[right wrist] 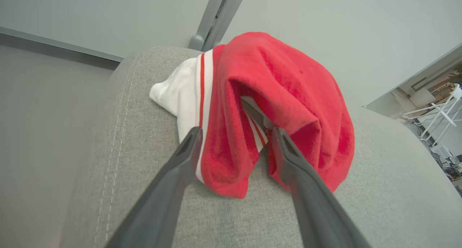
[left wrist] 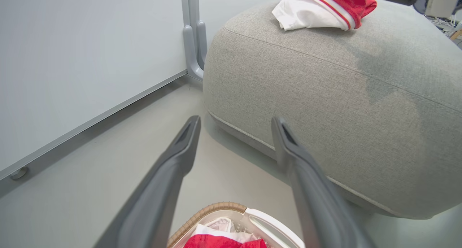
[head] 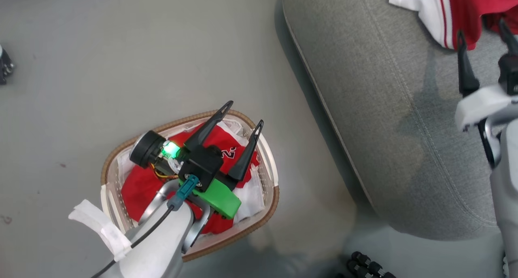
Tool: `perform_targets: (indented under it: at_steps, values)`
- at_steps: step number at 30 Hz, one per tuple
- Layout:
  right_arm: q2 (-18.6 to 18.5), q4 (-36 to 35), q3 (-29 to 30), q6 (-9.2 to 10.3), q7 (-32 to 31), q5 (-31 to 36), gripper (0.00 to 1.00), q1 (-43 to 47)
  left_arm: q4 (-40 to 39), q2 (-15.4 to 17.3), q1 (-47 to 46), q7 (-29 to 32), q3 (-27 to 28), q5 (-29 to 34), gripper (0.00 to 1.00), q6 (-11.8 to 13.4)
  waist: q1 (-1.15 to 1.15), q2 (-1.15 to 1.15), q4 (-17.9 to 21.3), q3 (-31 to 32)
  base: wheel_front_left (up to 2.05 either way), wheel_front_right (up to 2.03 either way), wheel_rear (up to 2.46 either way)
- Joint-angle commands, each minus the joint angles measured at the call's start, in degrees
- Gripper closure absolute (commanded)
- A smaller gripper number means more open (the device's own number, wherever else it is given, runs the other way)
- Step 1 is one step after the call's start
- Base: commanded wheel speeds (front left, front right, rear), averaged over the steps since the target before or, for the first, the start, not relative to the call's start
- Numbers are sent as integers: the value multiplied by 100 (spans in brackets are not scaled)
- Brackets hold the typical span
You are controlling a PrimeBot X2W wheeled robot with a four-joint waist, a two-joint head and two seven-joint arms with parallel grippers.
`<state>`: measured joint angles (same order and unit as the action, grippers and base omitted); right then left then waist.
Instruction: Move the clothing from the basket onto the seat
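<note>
Left gripper open and empty above basket of red clothing, right gripper open beside garment on seat.

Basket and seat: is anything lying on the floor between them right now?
Nothing. Only bare grey floor separates the basket from the seat, as the head and left wrist views show.
</note>
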<state>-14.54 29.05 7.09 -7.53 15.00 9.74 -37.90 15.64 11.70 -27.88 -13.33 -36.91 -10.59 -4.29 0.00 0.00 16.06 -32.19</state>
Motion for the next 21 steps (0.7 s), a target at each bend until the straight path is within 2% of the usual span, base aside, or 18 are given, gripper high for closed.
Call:
perform_targets:
  at_steps: [1, 10, 21]
  values:
    - [-3, -72, 49, 8, 27, -39, 0, 251, 72, -57, 98, -56, 29, -75, 0, 30, 0, 0, -59, 321, 0, 0, 0]
    - [73, -549, 261, 8, 27, -119, 0, 1006, 483, -382, 303, -196, 173, -331, 0, 58, 0, 0, -384, 1129, 0, 0, 0]
    - [231, -974, 277, 8, 27, -224, 0, 1500, 473, -676, 932, -185, 881, -538, 0, 104, 0, 0, -1134, 2141, 0, 0, 0]
